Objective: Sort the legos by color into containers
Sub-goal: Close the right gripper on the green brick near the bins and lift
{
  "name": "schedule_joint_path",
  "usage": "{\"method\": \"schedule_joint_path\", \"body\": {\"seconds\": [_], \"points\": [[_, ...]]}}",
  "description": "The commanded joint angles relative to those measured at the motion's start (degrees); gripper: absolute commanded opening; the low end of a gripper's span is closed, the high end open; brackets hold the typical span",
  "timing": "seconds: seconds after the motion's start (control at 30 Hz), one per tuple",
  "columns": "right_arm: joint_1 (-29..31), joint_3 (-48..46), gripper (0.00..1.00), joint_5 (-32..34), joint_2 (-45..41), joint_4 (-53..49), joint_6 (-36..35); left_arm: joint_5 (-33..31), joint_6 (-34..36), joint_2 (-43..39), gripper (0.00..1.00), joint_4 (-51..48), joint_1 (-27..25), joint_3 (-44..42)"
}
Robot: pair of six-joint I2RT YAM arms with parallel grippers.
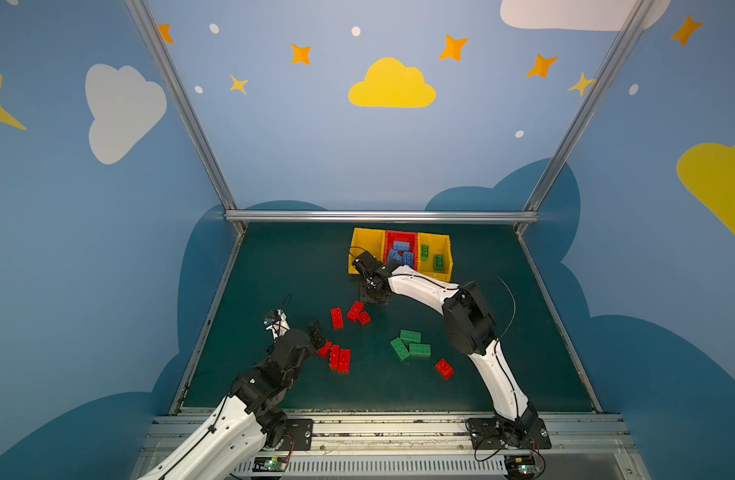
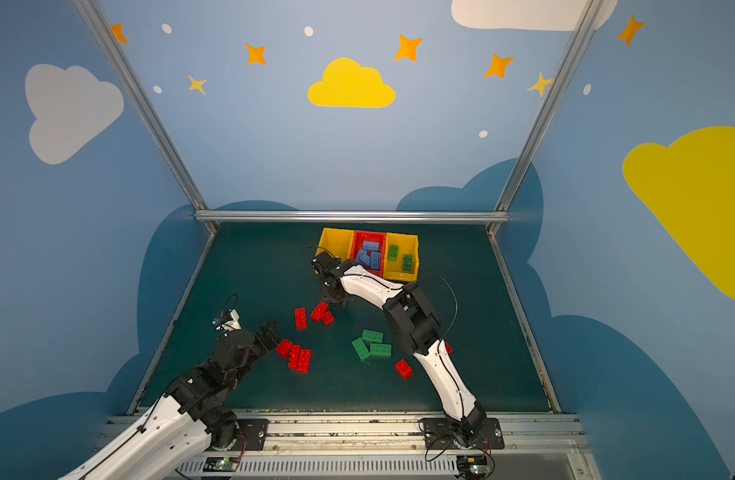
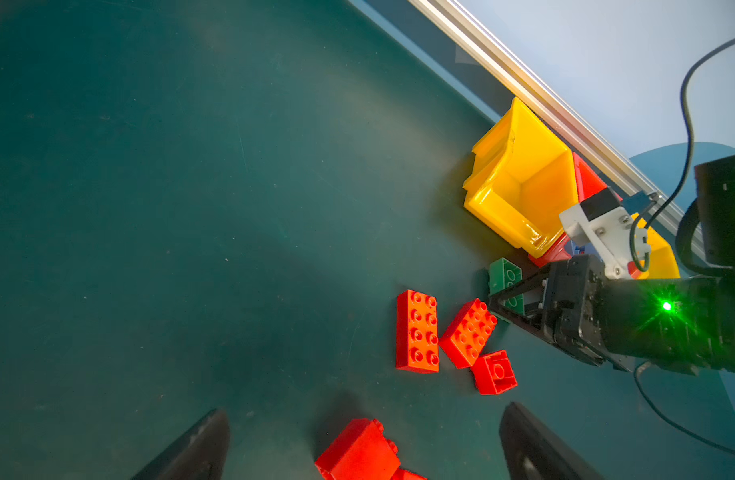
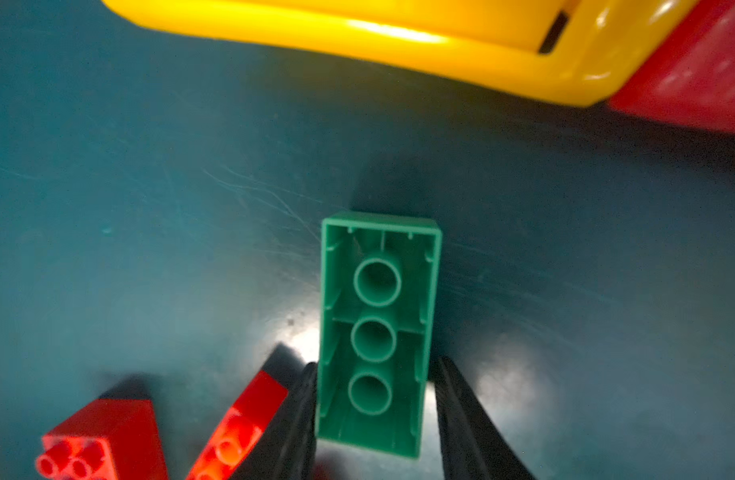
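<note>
Closest in, found a green lego (image 4: pixel 374 332) lying hollow side up, three tubes showing, on the surface (image 4: pixel 149 208) just short of the containers (image 1: pixel 365 241). Saw right tool (image 4: pixel 376 361) closed on its long sides. Judged the pick in hand; next called for lifting it across to the yellow bin (image 1: pixel 433 272) holding greens. Noted left tool (image 3: pixel 365 409) spread wide near a red lego (image 3: pixel 357 453).
</note>
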Motion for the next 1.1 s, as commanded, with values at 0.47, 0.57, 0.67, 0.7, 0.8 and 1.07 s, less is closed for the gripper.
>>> {"method": "schedule_joint_path", "body": {"seconds": [0.47, 0.57, 0.67, 0.7, 0.8, 1.07], "points": [[-1.85, 4.88, 0.64, 3.03, 1.27, -4.4, -8.15, 0.64, 1.76, -0.09, 1.0, -2.13, 0.62, 2.05], [-2.15, 7.64, 0.6, 2.41, 3.21, -5.59, -8.82, 0.53, 1.7, 0.01, 1.0, -2.16, 0.72, 2.04], [-2.2, 9.22, 0.51, 1.79, 4.64, -6.42, -9.1, 0.44, 1.7, 0.03, 1.0, -2.29, 0.8, 2.03], [-2.19, 9.35, 0.49, 1.51, 5.04, -6.57, -9.11, 0.49, 1.75, 0.0, 1.0, -2.29, 0.84, 2.03], [-2.24, 9.19, 0.48, 0.76, 5.49, -6.8, -9.0, 0.34, 2.25, 0.16, 1.0, -2.12, 0.94, 2.03], [-2.11, 8.37, 0.49, -0.74, 5.84, -5.96, -9.21, 0.55, 2.39, 0.49, 1.0, -1.86, 1.64, 2.21]]}}
